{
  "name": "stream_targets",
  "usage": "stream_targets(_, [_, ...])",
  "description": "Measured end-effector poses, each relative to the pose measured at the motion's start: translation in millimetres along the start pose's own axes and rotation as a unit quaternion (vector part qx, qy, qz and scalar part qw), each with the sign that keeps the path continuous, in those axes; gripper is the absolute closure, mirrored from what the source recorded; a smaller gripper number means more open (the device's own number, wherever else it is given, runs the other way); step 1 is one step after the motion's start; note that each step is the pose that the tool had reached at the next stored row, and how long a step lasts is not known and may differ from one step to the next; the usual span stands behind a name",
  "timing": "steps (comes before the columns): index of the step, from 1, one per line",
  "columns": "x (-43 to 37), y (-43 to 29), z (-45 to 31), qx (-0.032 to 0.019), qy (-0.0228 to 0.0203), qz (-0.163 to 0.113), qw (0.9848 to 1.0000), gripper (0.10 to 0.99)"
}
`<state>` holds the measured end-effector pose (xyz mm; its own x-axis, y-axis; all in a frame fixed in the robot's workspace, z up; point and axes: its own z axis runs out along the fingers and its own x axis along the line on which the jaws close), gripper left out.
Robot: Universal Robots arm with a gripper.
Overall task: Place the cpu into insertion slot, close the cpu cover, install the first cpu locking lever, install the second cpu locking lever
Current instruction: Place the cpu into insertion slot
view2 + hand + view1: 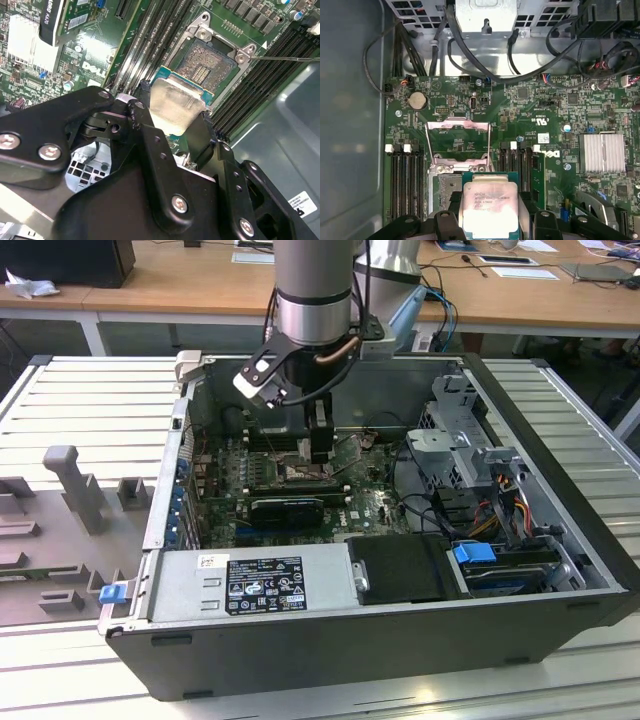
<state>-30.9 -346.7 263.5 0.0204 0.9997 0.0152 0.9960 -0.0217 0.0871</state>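
The tool [175, 114] is closed on the cpu [176, 100], its two black fingers [141, 107] pinching opposite edges of the chip; the cpu hangs low over the insertion slot [210, 70], overlapping the slot's nearer edge and, as far as I can judge, not yet seated; in the first wrist view the cpu cover [459, 131] stands swung open just beyond the slot.

The main risk is misalignment; if the chip goes down skewed or shifted toward one edge of the frame, it could bear on the fine contacts in the slot's shiny centre and bend them. The hold is on thin edges only, so a slip or a tilt in the fingers would probably bring one corner down first. The fingers are broad; the memory slots [145, 45] run close along both sides of the slot, and a finger could catch on them or on the raised cover.

The motherboard [545, 100] lies flat on the floor of an open computer case [300, 650], with black cables [470, 55] looped along the board's far edge; the case rests across the middle of a pale, ribbed metal counter [90, 400], with grey fixture blocks [70, 480] toward the counter's edge at the exterior view's left; wooden desks [180, 285] with papers stand behind.
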Motion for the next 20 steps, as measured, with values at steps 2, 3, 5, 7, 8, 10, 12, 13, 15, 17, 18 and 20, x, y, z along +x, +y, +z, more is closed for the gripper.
stream_targets(2, [-0.1,-0.2,1.4,0.0001,-0.0001,0.000,1.0000,0.561])
stream_targets(3, [-0.1,-0.3,2.6,0.0001,-0.0002,0.000,1.0000,0.561])
stream_targets(5, [-0.2,-0.4,3.5,-0.0001,-0.0003,0.000,1.0000,0.561])
stream_targets(7, [-0.1,-1.3,5.3,-0.0014,-0.0001,0.000,1.0000,0.561])
stream_targets(8, [-0.2,-1.5,6.1,-0.0014,-0.0001,0.000,1.0000,0.561])
stream_targets(10, [-0.2,-1.7,7.2,-0.0014,-0.0001,0.000,1.0000,0.561])
stream_targets(12, [0.5,-2.1,10.2,-0.0013,-0.0001,0.000,1.0000,0.561])
stream_targets(13, [2.8,-2.4,13.7,-0.0014,-0.0001,0.002,1.0000,0.561])
stream_targets(15, [4.8,-2.7,16.6,-0.0014,-0.0003,0.002,1.0000,0.561])
stream_targets(17, [7.4,-3.0,18.7,-0.0014,-0.0003,0.002,1.0000,0.561])
stream_targets(18, [9.7,-3.1,19.7,-0.0014,-0.0003,0.002,1.0000,0.561])
stream_targets(20, [13.9,-3.9,21.4,-0.0015,-0.0002,0.002,1.0000,0.561])
